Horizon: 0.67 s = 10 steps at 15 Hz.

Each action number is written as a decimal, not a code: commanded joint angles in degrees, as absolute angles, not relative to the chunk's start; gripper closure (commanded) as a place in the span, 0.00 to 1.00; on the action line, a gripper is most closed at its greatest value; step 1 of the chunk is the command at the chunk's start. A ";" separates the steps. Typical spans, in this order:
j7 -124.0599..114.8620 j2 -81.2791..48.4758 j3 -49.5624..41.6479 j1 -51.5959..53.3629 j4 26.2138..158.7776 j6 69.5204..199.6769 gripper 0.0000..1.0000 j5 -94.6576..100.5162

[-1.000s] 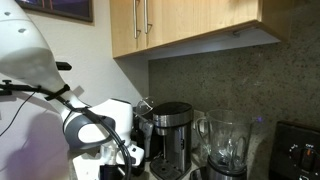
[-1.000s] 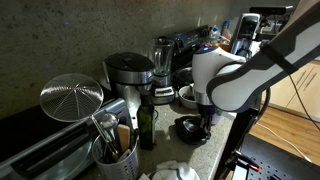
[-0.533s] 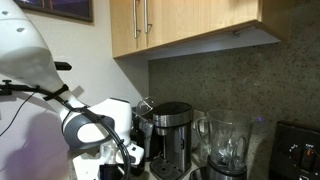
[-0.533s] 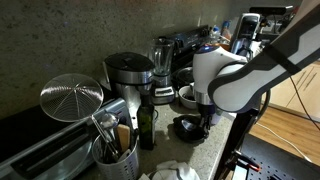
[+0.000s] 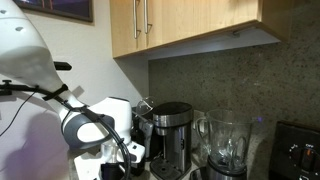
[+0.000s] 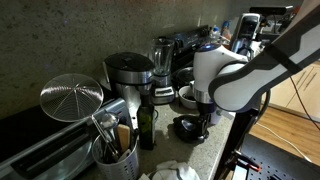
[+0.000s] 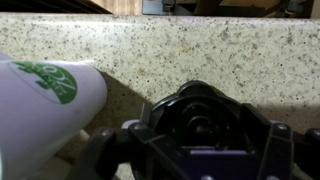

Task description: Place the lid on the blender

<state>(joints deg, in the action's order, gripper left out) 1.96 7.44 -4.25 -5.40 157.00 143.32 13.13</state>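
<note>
The black round lid (image 7: 205, 122) with a raised centre knob lies on the speckled counter (image 7: 200, 50), close to the wrist camera. My gripper (image 7: 198, 142) hangs right over it, open, with one finger on each side of the lid's rim. In an exterior view the lid (image 6: 187, 127) sits on the counter under the gripper (image 6: 197, 117). The blender (image 5: 226, 146), a clear jar with a side handle on a dark base, stands beside the coffee maker (image 5: 172, 130). In an exterior view the blender (image 6: 162, 55) is further back along the wall, away from the lid.
A white cup with a green logo (image 7: 40, 100) stands just left of the lid. The coffee maker (image 6: 128, 72), a dark bottle (image 6: 147, 120), a utensil holder (image 6: 112, 152) and a wire strainer (image 6: 70, 97) crowd the counter. Wall cabinets (image 5: 190, 25) hang above.
The arm and the lid stay where they were in both exterior views. The fingers over the lid look much wider apart than before.
</note>
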 commanded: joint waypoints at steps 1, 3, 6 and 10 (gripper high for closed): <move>-1.23 7.23 -3.97 -6.46 157.56 147.55 0.00 16.62; -2.87 6.72 -3.82 -6.74 157.43 149.56 0.08 18.55; -4.22 6.06 -3.80 -6.77 157.65 150.80 0.42 20.14; -4.56 5.32 -3.95 -6.63 157.40 149.68 0.71 20.23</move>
